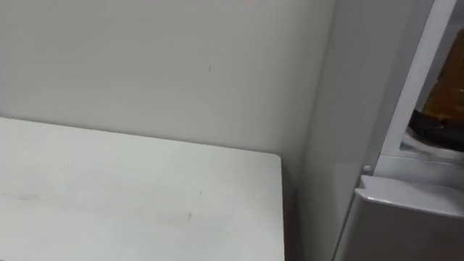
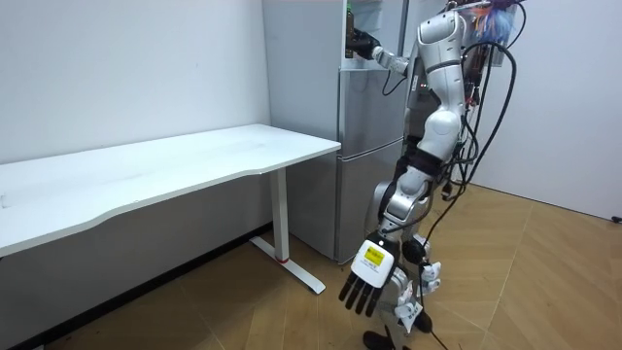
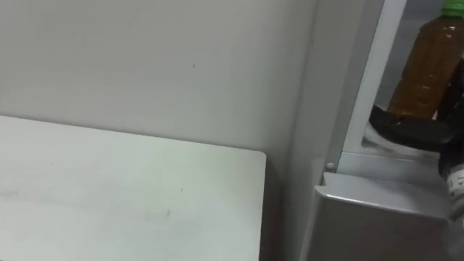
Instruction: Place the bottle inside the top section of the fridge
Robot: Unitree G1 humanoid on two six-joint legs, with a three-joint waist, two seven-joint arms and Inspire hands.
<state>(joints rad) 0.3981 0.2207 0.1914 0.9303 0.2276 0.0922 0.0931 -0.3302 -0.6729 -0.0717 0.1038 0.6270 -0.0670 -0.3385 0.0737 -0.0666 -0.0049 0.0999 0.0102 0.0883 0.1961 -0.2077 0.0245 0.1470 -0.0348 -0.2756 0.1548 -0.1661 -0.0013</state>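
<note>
While the right hand (image 3: 409,132) reaches into the fridge (image 3: 328,87), we see its fingers open at the bottle (image 3: 428,61), already inside the upper compartment. We judge withdrawal is left. Left hand (image 2: 367,277) hangs slack, fingers straight. Table (image 3: 130,196) sits left of the fridge.

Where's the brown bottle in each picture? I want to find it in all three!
Left eye view: bottle at the right edge, inside the fridge.
Right eye view: bottle upper right, with the right hand at its base.
Room view: bottle top middle, inside the fridge.
Shared landmark: the white table beside the fridge.
</note>
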